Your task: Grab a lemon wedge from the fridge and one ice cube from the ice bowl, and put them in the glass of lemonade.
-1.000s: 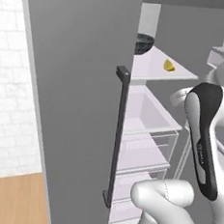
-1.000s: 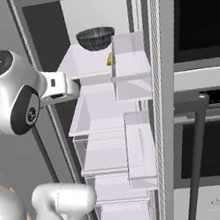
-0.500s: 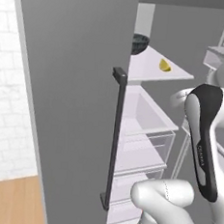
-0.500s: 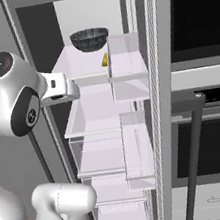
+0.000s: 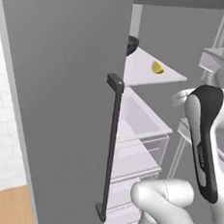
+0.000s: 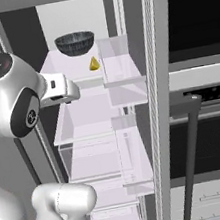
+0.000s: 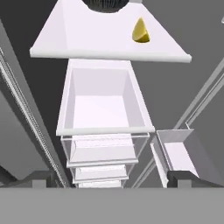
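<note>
The gripper (image 7: 112, 183) is spread wide with nothing between its fingers. It hangs in front of the open fridge (image 6: 153, 99). Just ahead and below it sits an empty white drawer (image 7: 103, 103). Above that, farther from the gripper, is a white shelf (image 7: 78, 39). The lemon wedge (image 7: 141, 30) lies on that shelf, ahead and a bit to the right. A dark bowl (image 6: 75, 43) sits past it, at the back.

The fridge door (image 5: 61, 104) is open, so that part looks done. The wedge is not picked up yet. The ice cube and the drop into the lemonade are left too.

Compared with a moment ago, both base views sit closer to the fridge.
</note>
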Available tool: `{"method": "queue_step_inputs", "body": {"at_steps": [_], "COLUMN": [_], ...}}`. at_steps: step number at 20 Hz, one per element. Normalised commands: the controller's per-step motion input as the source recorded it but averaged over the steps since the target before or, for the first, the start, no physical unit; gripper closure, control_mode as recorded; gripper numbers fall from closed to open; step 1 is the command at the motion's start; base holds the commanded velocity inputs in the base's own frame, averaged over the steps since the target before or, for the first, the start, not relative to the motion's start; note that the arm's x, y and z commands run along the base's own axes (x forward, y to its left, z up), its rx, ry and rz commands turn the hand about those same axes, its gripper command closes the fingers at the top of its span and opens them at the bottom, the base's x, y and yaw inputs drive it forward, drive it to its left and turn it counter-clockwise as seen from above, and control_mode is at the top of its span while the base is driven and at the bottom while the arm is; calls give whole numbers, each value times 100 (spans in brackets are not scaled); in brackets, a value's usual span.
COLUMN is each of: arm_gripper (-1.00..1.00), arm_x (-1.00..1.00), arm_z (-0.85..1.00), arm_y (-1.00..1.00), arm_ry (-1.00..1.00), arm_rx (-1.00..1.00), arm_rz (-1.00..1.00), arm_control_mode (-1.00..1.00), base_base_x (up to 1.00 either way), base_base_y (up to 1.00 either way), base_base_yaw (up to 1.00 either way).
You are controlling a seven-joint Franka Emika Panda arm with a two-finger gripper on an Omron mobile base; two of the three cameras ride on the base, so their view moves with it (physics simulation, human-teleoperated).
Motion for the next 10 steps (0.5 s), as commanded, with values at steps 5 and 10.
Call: {"method": "queue_step_inputs", "body": {"at_steps": [5, 10], "arm_gripper": [-100, -100], "arm_x": [0, -1], "arm_z": [0, 31], "arm_y": [0, -1], "arm_ry": [0, -3], "arm_rx": [0, -1], "arm_rz": [0, -5], "arm_control_mode": [100, -100], "base_base_x": [32, 0], "base_base_y": [-3, -1], "base_base_yaw": [-4, -2]}}
